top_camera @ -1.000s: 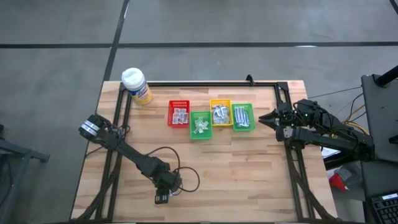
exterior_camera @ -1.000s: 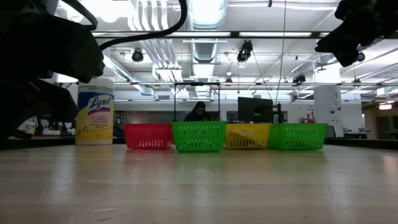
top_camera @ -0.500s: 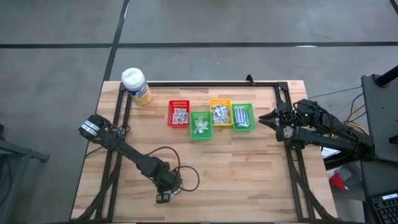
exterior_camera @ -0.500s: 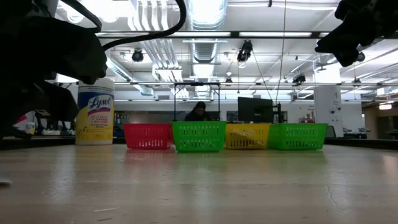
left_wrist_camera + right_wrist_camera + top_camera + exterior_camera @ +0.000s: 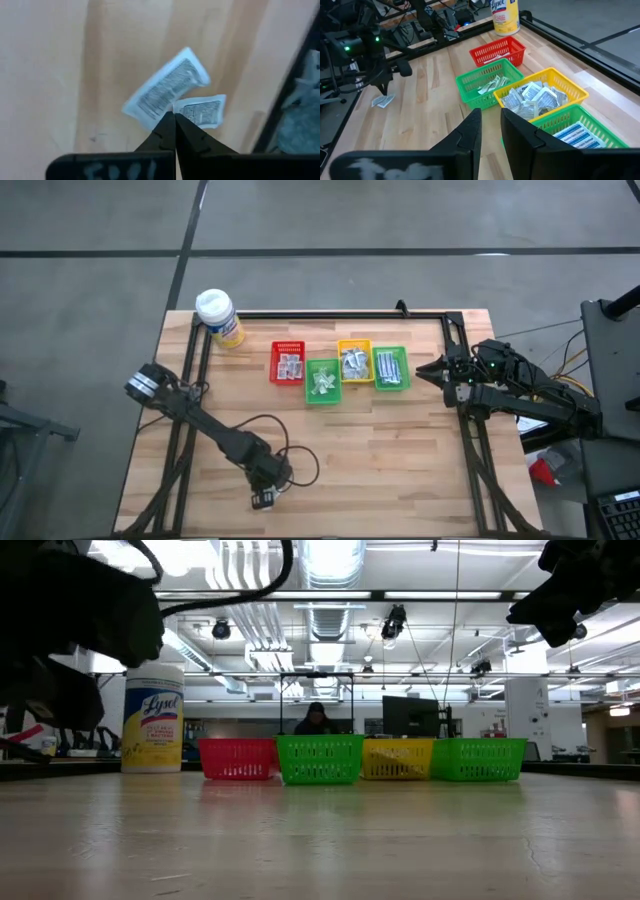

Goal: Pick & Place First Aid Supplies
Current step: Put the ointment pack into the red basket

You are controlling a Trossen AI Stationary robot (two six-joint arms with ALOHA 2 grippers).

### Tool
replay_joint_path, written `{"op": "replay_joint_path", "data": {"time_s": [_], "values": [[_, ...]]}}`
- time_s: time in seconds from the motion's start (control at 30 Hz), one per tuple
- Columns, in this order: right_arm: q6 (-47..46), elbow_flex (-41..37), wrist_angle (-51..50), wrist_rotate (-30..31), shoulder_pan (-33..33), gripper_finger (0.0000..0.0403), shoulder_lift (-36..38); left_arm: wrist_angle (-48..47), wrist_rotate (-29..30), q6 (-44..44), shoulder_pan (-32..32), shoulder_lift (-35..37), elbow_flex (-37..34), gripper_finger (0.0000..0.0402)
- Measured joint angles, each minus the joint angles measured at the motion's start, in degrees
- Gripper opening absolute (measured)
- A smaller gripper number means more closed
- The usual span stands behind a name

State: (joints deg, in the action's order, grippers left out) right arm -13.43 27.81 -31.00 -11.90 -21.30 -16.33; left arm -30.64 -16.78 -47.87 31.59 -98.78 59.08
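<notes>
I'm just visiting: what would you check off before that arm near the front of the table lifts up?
1. Left gripper shut: ok, fingers pressed together.
2. Something caught between the fingers: cannot tell; the tips meet where two packets touch, a larger packet and a smaller packet.
3. Only one packet taken: cannot tell.
4. Bins in a row and upright: ok; red bin, green bin, yellow bin, second green bin.
5. Right gripper clear of the left arm: ok, it waits beside the bins at the table's right edge.
</notes>
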Motion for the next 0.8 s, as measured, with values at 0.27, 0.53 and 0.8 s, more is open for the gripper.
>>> {"op": "replay_joint_path", "data": {"time_s": [0.27,0.53,0.8], "values": [[0.0,0.0,0.0,0.0,0.0,0.0081,0.0,-0.1,-0.4,-1.8,-0.2,4.5,0.3,0.0],[0.0,0.0,0.0,0.0,0.0,0.0081,0.0,-1.2,4.0,-3.8,-0.9,9.7,0.4,0.0],[0.0,0.0,0.0,0.0,0.0,0.0068,0.0,1.3,4.7,-10.3,-0.8,9.3,-0.2,0.0]]}}
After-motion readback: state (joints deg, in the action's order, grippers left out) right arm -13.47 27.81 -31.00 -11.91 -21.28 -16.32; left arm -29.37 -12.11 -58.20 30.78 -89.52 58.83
